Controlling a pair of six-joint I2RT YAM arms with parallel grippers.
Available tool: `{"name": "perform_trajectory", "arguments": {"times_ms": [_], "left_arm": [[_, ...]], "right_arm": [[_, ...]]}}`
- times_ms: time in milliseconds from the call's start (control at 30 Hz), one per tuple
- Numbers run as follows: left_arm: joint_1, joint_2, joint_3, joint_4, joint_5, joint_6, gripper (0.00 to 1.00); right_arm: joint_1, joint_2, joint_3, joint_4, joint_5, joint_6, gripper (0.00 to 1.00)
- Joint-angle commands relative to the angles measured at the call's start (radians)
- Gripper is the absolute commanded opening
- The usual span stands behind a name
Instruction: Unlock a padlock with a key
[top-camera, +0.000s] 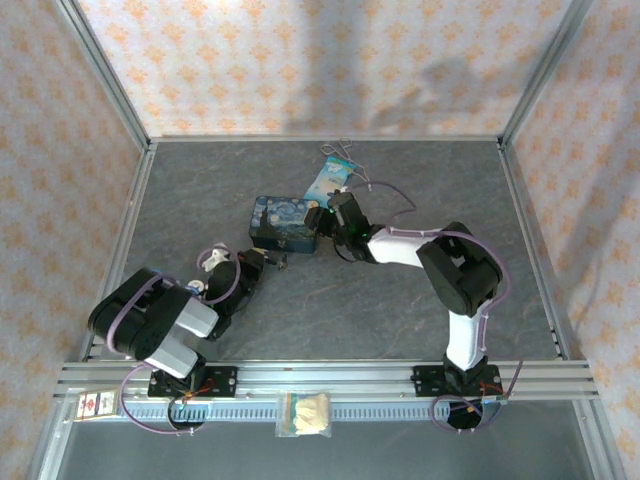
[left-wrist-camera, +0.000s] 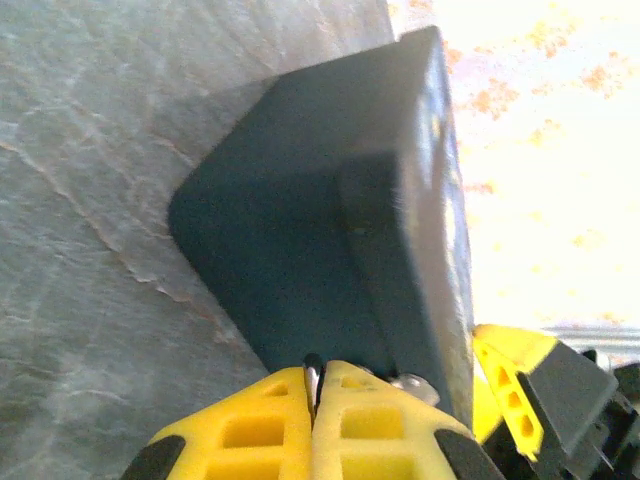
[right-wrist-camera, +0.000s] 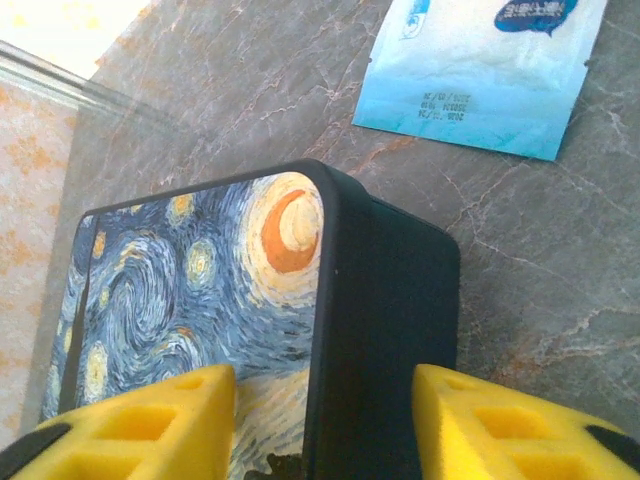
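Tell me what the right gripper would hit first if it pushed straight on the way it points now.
The right gripper would likely meet the painted tin first: its dark corner edge sits right between the open fingers, just ahead. Exact gap is unclear.

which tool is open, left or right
The right tool, jaws spread either side of the starry tin corner; the left tool is pinched shut on what looks like the key.

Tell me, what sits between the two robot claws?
The starry-night tin. In the top view it lies between the left gripper and the right gripper, whose open fingers straddle its corner in the right wrist view.
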Motion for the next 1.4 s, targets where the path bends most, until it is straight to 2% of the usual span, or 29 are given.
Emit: {"name": "perform_trajectory", "arguments": {"times_ms": [0,33,67,100,233,333,500,600,833,1000,1267,1367], "left_arm": [[0.008,-0.125,0.022,-0.151,0.048,0.103,0.00],[0.007,-0.172,0.029,-0.205,0.069,0.132,0.00],[0.007,-0.209,0.040,-0.259,0.087,0.167,0.00],[0.003,-0.256,0.057,-0.328,0.109,0.204,0.00],[-0.016,-0.372,0.127,-0.527,0.214,0.341,0.00],[-0.043,-0.385,0.159,-0.566,0.303,0.396,0.00],[-0.145,-0.275,0.227,-0.535,0.394,0.454,0.00],[-0.208,-0.168,0.288,-0.483,0.439,0.461,0.00],[-0.326,0.096,0.491,-0.492,0.516,0.512,0.00],[-0.336,0.250,0.593,-0.570,0.535,0.547,0.00],[-0.334,0.307,0.654,-0.664,0.458,0.583,0.00],[-0.333,0.335,0.682,-0.676,0.453,0.579,0.10]], "right_arm": [[-0.008,-0.022,0.061,-0.075,0.018,-0.069,0.63],[-0.008,-0.038,0.073,-0.086,0.011,-0.104,0.75],[-0.009,-0.056,0.077,-0.094,0.015,-0.126,0.96],[-0.008,-0.078,0.075,-0.096,0.023,-0.151,1.00],[-0.016,-0.169,0.064,-0.159,0.109,-0.248,1.00],[-0.033,-0.233,0.041,-0.211,0.193,-0.300,1.00],[-0.043,-0.323,-0.035,-0.260,0.379,-0.394,1.00],[-0.052,-0.374,-0.084,-0.271,0.436,-0.402,1.00],[-0.088,-0.462,-0.223,-0.248,0.448,-0.335,1.00],[-0.120,-0.529,-0.307,-0.235,0.457,-0.297,1.00],[-0.183,-0.631,-0.411,-0.189,0.442,-0.284,1.00],[-0.205,-0.623,-0.419,-0.182,0.436,-0.306,1.00]]}}
